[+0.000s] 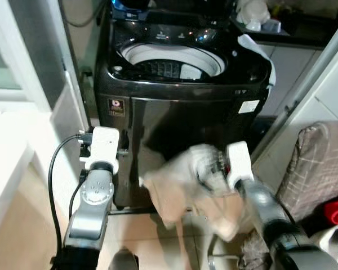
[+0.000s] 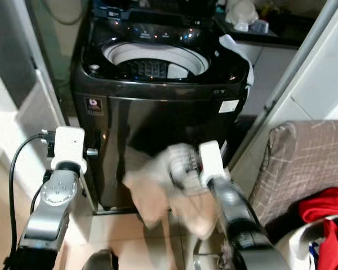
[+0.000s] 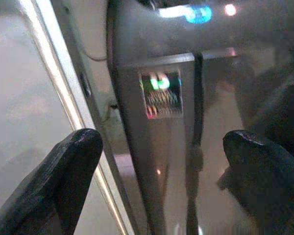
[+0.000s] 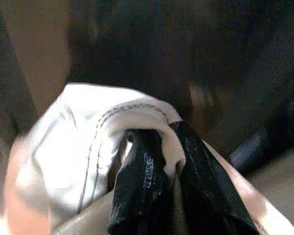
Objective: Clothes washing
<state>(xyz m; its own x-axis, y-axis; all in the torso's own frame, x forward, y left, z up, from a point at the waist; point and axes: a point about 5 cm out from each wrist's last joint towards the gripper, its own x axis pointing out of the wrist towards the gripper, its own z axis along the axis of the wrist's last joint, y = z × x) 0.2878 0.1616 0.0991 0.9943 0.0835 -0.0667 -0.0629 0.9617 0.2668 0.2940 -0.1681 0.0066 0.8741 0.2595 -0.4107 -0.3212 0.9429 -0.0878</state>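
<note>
1. Nearest the camera, the right hand [image 4: 159, 171] is clamped on a pale beige cloth garment [image 4: 88, 142]; in the right wrist view both black fingers [image 4: 137, 181] pinch a stitched fold of it, and the rest hangs below the grip. In the head views this bundle sits low and centre-right, blurred, in front of the machine's dark front panel. Holding it by one bunched edge lets the cloth drape free of the floor, which I judge suits lifting it toward the tub.

2. At lower left of the left eye view the left hand [image 3: 166, 186] is raised beside the machine's left front corner, its two fingers spread apart and holding nothing. It is moving too while the right arm carries the load.

3. Filling the upper centre stands the glossy black top-loading washing machine [image 1: 180, 112], lid up, so its white-rimmed round tub opening [image 1: 172, 59] is ready to receive clothes. A white cloth [image 1: 259, 50] drapes over its right top edge.

4. At far right lies a brown checked cushion-like fabric [image 1: 318, 163], with red clothing [image 2: 327, 205] at its lower edge, probably more laundry waiting.

5. Writing: a small red-and-white badge [image 1: 116, 106] sits on the front panel at left and a white sticker [image 1: 248, 106] at right; a label with green lights shows in the left wrist view. None can be read.
</note>
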